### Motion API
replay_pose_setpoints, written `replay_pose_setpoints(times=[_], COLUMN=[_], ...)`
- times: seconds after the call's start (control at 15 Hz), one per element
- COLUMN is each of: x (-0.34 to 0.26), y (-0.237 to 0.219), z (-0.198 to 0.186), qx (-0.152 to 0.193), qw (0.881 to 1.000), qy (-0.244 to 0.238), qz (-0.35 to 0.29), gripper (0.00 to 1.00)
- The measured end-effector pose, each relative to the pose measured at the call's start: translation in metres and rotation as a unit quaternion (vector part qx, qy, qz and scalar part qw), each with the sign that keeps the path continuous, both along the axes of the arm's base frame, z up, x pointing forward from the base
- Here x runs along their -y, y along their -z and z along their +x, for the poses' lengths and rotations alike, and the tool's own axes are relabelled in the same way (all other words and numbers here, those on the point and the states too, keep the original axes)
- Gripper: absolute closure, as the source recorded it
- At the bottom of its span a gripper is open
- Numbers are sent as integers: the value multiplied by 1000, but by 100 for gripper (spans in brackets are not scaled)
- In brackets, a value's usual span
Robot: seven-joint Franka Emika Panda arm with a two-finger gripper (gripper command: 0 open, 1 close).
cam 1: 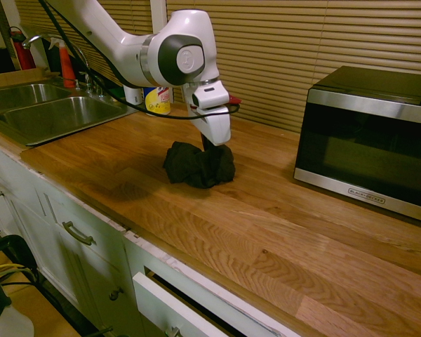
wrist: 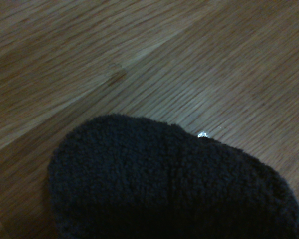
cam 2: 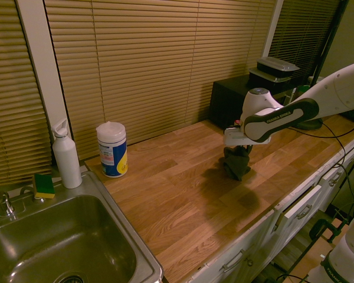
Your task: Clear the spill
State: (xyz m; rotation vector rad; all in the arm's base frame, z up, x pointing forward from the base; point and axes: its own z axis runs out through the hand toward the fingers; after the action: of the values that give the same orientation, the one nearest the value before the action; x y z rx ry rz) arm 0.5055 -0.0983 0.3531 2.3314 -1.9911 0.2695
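A dark grey-black cloth (cam 1: pixel 198 165) is bunched up in a heap on the wooden counter (cam 1: pixel 126 175), near its middle. My gripper (cam 1: pixel 209 144) points straight down into the top of the heap and is shut on the cloth (cam 2: pixel 237 166). The fluffy cloth (wrist: pixel 164 184) fills the lower half of the wrist view, with bare wood around it. No spill shows in any view. A tiny shiny speck (wrist: pixel 203 134) sits at the cloth's edge, and I cannot tell what it is.
A steel-fronted microwave (cam 1: pixel 372 133) stands on the counter to one side of the cloth. On the other side are a sink (cam 1: pixel 49 112), a wipes canister (cam 2: pixel 112 149), a white drinking bottle (cam 2: pixel 66 156) and a sponge (cam 2: pixel 44 186). Closed blinds (cam 2: pixel 147 59) back the counter.
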Motion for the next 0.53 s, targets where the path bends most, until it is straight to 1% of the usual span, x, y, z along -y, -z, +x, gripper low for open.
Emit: replay_pose_setpoints(times=[0.2,0.53], x=[-17,-78], y=[-5,-13], z=[3,9], qx=[5,15], qw=[1000,997], qy=[-18,-70], qz=[-2,-3], gripper=[100,100])
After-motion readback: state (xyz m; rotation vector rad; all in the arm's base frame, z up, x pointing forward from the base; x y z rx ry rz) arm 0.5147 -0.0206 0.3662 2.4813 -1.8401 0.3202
